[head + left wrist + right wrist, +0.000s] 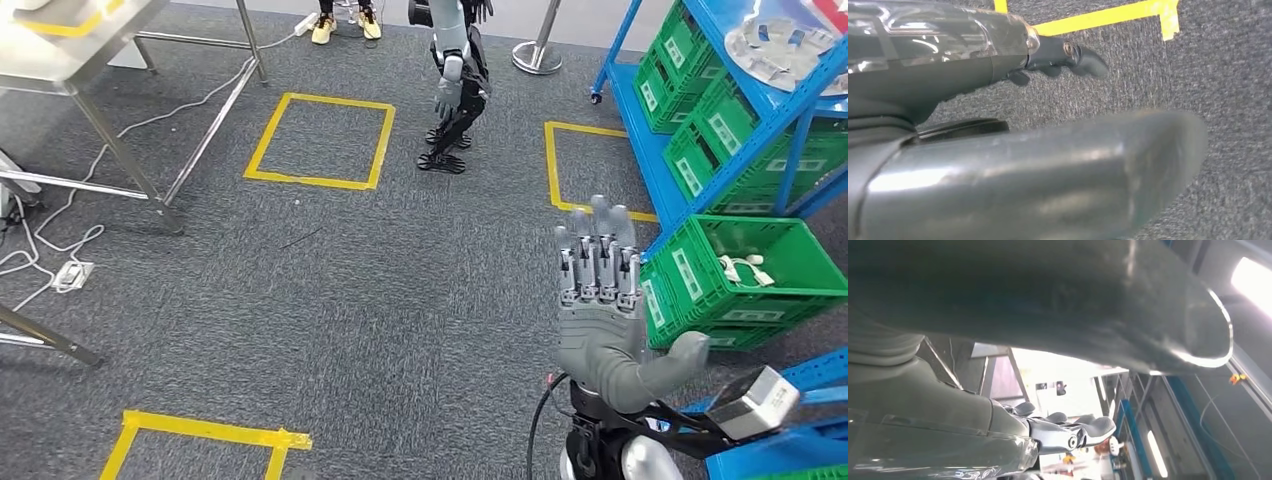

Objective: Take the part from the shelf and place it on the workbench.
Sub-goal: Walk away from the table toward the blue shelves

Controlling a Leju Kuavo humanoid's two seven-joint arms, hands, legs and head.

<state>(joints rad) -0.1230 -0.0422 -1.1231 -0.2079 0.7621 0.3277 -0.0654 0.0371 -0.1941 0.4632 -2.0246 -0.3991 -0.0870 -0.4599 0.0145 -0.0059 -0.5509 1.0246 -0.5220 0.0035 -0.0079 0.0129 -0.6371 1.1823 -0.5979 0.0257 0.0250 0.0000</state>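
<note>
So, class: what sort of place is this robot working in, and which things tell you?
Probably a factory-style test floor: blue shelving with green crates, yellow taped squares on grey carpet, and a metal workbench.

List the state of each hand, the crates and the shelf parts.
Right hand: raised, fingers straight and apart, holding nothing.
Left hand: hanging above the carpet, holding nothing; fingers slightly curled.
Front crate: on another crate, open-topped, white parts inside.
Shelf crates: stacked on the blue shelf.
Grey parts: lying on the upper shelf, untouched.
</note>
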